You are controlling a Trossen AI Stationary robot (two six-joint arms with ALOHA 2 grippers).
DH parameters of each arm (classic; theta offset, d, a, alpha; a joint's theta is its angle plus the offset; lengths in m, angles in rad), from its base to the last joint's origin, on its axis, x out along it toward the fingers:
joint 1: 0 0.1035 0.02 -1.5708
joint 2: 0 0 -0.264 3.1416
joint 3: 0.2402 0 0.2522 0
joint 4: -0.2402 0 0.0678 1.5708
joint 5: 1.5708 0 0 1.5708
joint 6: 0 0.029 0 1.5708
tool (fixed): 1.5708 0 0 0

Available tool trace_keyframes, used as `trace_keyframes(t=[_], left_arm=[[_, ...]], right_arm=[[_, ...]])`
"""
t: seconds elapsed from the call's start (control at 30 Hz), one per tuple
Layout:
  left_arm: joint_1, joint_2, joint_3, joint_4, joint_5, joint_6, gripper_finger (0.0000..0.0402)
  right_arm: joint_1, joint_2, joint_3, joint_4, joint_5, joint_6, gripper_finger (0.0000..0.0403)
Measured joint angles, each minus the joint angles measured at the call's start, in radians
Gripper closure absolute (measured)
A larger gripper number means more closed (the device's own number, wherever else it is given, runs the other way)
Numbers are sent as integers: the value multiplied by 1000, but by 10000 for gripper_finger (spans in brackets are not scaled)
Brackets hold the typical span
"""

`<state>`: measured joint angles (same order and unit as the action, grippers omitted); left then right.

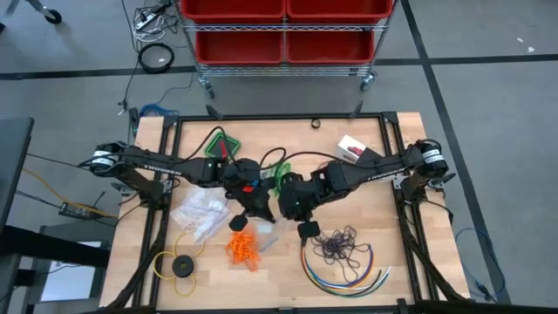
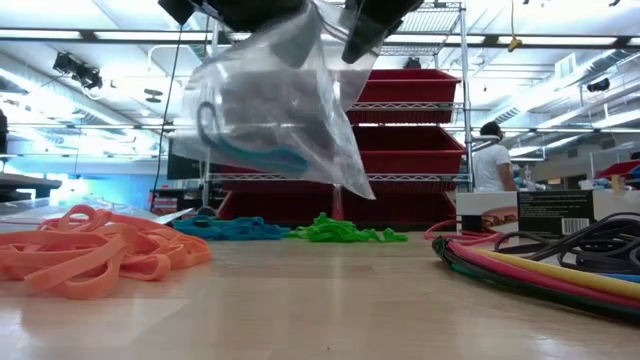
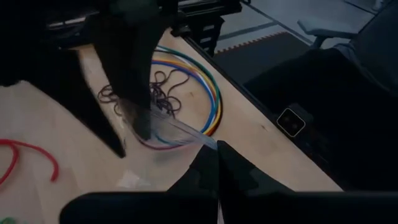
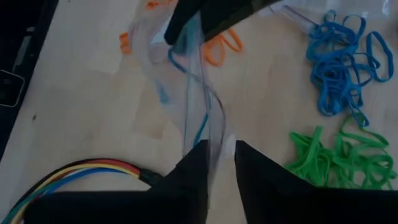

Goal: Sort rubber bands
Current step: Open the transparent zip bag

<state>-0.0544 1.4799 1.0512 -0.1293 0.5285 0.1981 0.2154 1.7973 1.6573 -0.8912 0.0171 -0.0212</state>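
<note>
Seen from above, two dark robot arms meet over the middle of a pale wooden table, hiding what they hold; the level view fills that gap, showing a clear plastic bag hanging in the air with a few blue loops inside. The left gripper is pressed shut on one edge of the bag, and the right gripper has its fingers narrowed to a slim gap around the opposite edge. The small rubber bands lie in single-colour bunches on the table: orange near the front, blue and green side by side farther back, and dark purple on the right inside a curve of long multicoloured cables. Only the overhead view shows a yellow ring with a black disc at the near left. A black box with a barcode label stands at the right; its writing is too small to read.
</note>
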Motion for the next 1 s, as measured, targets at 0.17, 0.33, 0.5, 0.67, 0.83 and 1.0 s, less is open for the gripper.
trace_keyframes(t=[0.17, 0.33, 0.5, 0.67, 0.83, 1.0], left_arm=[[0, 0, 0, 5, -16, 8, 402], [-1, 0, 0, -7, -41, 9, 402], [0, 0, 0, -69, -129, 2, 400], [0, 0, 1, -101, -395, -14, 389], [-14, -1, 1, -95, -600, 32, 384], [-67, -1, 1, -90, -735, 141, 383]], right_arm=[[0, 0, 0, 3, -10, -16, 391], [0, 0, 0, 2, -11, -23, 401], [-7, 0, 0, -59, 1, 13, 402], [-42, 0, 0, -133, -38, 109, 403], [-68, 0, 0, -154, -198, 164, 403], [-75, 0, 0, -175, -248, 184, 403]])
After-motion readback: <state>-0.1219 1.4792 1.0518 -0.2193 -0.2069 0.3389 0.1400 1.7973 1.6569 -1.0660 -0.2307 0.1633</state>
